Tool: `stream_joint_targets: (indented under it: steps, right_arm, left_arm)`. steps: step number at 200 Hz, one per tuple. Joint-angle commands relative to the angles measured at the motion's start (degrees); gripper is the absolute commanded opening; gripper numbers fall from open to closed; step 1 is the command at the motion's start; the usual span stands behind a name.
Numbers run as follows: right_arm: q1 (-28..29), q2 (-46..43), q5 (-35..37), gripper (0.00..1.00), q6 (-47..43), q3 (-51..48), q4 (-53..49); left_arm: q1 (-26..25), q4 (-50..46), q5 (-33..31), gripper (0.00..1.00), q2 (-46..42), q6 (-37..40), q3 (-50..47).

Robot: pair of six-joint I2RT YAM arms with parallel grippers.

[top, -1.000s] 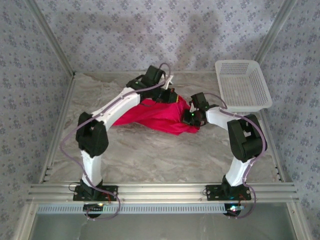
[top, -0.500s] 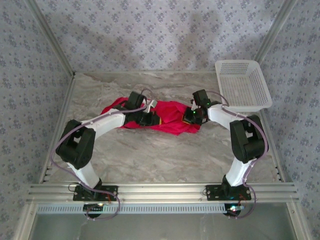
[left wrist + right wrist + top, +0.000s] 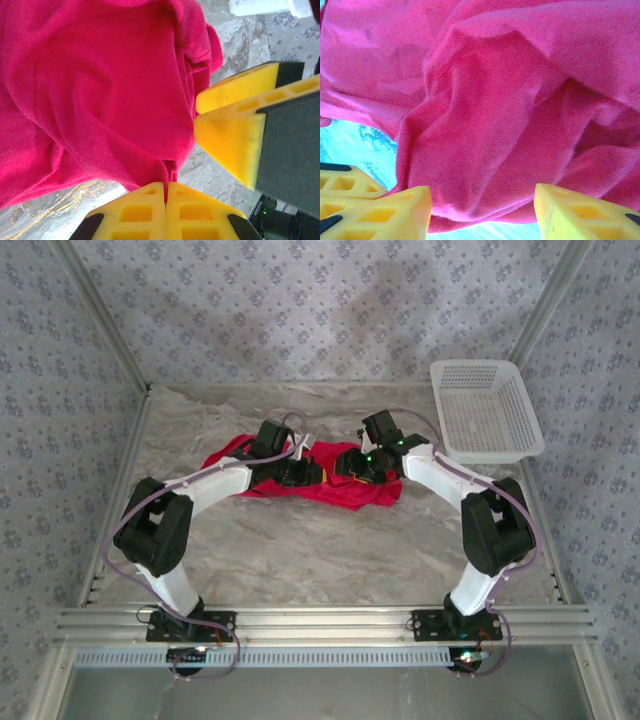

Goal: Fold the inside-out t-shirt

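Shirt (image 3: 345, 490) lies crumpled at table (image 3: 300, 550) centre, L gripper (image 3: 165, 186) pinched shut on its edge, R gripper (image 3: 482, 212) just beside, jaws apart w/ cloth between them.

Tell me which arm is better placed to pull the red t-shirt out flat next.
Probably left. The left gripper is shut on an edge of the t-shirt, so it could pull at once; the right gripper hangs open over the cloth, gripping nothing.

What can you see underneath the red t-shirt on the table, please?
The marble table shows around the t-shirt, which rests on it; anything beneath the bunched folds is hidden.
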Motion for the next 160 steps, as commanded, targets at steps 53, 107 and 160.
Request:
stream_joint_targets:
  steps: [53, 107, 160]
  right_arm:
    - [-0.7, 2.5, 0.1, 0.00, 1.9, 5.1, -1.7]
    - [-6.2, -2.9, 2.1, 0.00, -1.2, 8.4, -5.7]
    - [-11.2, 0.2, 0.9, 0.00, -0.9, 10.9, -3.8]
  left_arm:
    - [1.4, -0.8, 0.7, 0.00, -1.3, 1.1, 2.1]
    - [1.6, 0.2, 1.6, 0.00, -1.7, 0.4, 2.5]
    - [0.7, 1.9, 2.3, 0.00, -0.1, -0.6, 3.5]
